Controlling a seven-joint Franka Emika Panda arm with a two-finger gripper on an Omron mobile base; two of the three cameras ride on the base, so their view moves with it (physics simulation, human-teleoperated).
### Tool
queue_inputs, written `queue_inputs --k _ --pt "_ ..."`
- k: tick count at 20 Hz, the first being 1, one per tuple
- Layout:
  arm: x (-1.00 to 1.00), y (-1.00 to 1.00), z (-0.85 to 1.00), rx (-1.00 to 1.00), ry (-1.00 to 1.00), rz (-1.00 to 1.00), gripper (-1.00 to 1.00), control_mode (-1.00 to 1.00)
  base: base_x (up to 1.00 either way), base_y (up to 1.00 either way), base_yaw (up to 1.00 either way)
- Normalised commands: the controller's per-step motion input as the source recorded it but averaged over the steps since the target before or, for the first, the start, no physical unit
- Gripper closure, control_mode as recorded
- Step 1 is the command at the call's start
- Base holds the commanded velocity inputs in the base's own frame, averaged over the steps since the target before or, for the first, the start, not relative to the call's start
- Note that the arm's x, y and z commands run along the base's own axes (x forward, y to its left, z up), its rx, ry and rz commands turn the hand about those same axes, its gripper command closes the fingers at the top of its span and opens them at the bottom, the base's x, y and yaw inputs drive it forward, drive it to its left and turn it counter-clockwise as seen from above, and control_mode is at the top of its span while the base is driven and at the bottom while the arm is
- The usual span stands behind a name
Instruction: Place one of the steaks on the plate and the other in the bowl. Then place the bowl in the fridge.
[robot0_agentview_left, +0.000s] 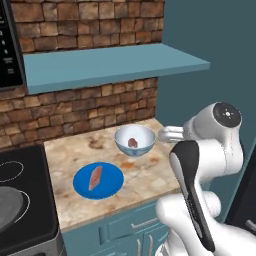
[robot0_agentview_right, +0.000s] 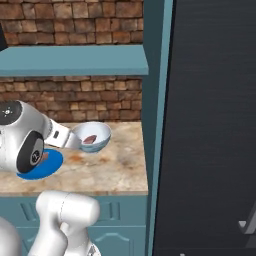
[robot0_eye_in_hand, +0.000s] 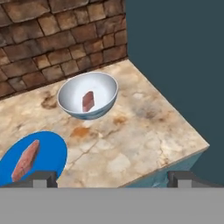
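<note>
Jaws spread wide, holding nothing, above counter (robot0_eye_in_hand: 144, 131), bowl (robot0_eye_in_hand: 103, 87) apart.

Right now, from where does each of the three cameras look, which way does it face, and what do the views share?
Left base view: behind the arm's left, facing the counter; white arm at lower right.
Right base view: behind its right, facing counter and black fridge; arm at lower left.
Hand view: on the hand, looking down at the counter; open gripper tips at bottom.
All share the bowl and plate, each holding a steak.
</note>
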Motion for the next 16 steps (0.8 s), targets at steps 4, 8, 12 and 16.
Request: queue_inputs --k 4,8,12,16 --pt "0.41 0.0 -0.33 0.14 0.05 0.0 -1.0 -1.0 0.0 0.0 0.0" --pt "0.48 0.0 -0.38 0.03 0.0 -0.05 -1.0 -1.0 0.0 0.0 0.0" --pt "0.48 0.0 -0.29 0.02 0.05 -0.23 -1.0 -1.0 0.0 0.0 0.0" --pt "0.65 0.0 -0.36 0.22 0.04 -0.14 -1.0 -1.0 0.0 0.0 0.0"
